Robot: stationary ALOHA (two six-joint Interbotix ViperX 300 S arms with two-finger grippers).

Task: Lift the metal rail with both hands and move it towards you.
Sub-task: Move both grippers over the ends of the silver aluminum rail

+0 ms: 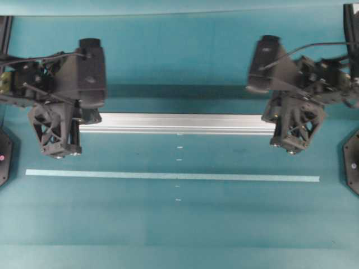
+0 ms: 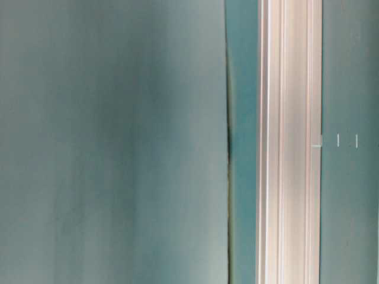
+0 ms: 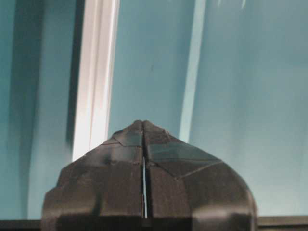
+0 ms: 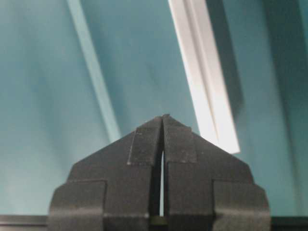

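The metal rail (image 1: 176, 123) lies flat on the teal table, running left to right between the two arms. My left gripper (image 1: 56, 150) hangs over the rail's left end, with its tips on the near side of the rail. It is shut and empty (image 3: 143, 124), and the rail (image 3: 96, 72) lies to the right of its tips. My right gripper (image 1: 291, 147) hangs at the rail's right end, shut and empty (image 4: 163, 118), with the rail (image 4: 204, 72) to its left. The rail (image 2: 290, 142) fills the right of the table-level view.
A thin pale tape strip (image 1: 168, 175) lies parallel to the rail, nearer the front, and shows in both wrist views (image 3: 192, 72) (image 4: 94, 72). Small white marks (image 1: 178, 159) run in a line across the middle. Black arm bases (image 1: 352, 159) stand at both side edges.
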